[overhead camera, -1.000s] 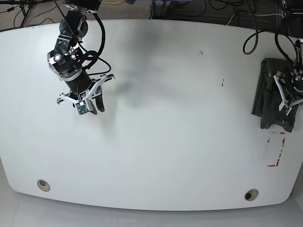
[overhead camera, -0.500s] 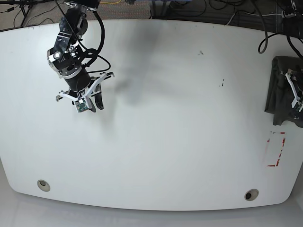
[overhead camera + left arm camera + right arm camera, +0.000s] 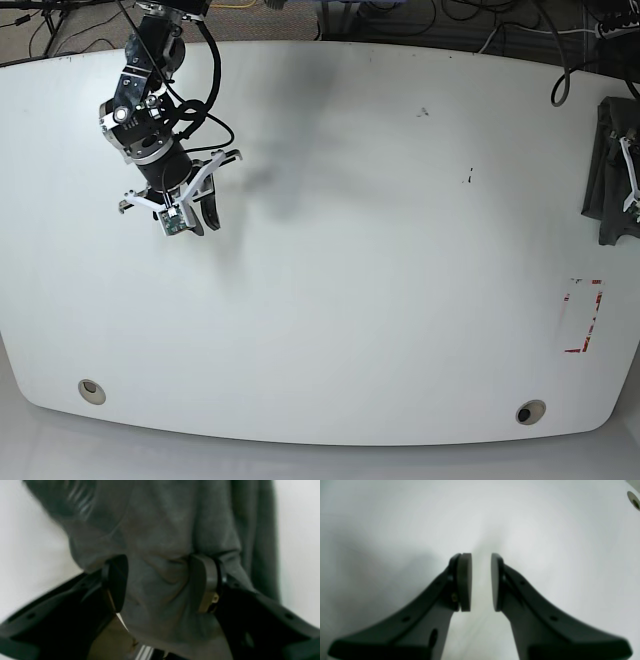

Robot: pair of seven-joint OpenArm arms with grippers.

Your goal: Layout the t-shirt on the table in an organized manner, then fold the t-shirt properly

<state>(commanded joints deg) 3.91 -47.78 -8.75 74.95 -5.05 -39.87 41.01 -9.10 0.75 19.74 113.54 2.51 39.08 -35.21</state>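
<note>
The dark grey t-shirt (image 3: 606, 165) hangs bunched at the far right edge of the table (image 3: 350, 260), partly cut off by the frame. My left gripper (image 3: 632, 198) is open over it. In the left wrist view the two pads of the left gripper (image 3: 161, 583) stand wide apart over the t-shirt. My right gripper (image 3: 198, 217) hovers over the table's back left. In the right wrist view the right gripper (image 3: 480, 582) has its pads nearly together, with a narrow gap and nothing in it, over bare white table (image 3: 395, 517).
Two round metal grommets (image 3: 91, 391) (image 3: 530, 411) sit near the front edge; one grommet (image 3: 634, 501) shows in the right wrist view. A red-outlined rectangle mark (image 3: 583, 316) lies at the front right. Cables run along the table's back edge.
The left gripper has moved the t-shirt rightward and toward the back, almost out of the base view. The right arm has shifted only slightly.
</note>
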